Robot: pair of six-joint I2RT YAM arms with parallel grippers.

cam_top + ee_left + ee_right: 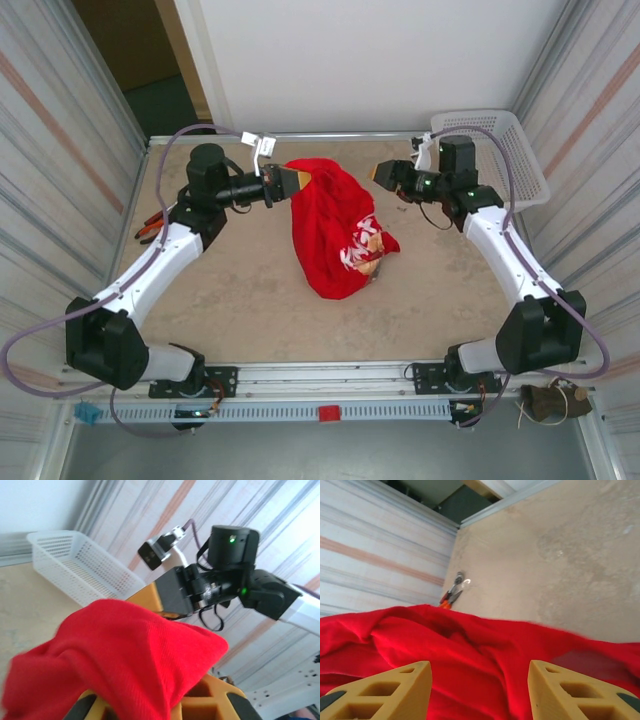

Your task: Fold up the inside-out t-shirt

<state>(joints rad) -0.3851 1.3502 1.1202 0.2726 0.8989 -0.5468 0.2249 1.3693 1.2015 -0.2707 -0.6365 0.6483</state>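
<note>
Overhead camera looks down; both wrist cameras closely share the t-shirt (325, 220).

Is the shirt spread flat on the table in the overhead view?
No: the shirt is a bunched heap, with one end pinched and held up by the left end effector.

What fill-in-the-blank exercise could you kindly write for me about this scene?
1. The left end effector is shut on the ___ t-shirt.
2. The right end effector has its jaws ___.
3. The white basket sits at the far ___ corner of the table.
Missing words: red; open; right.
</note>
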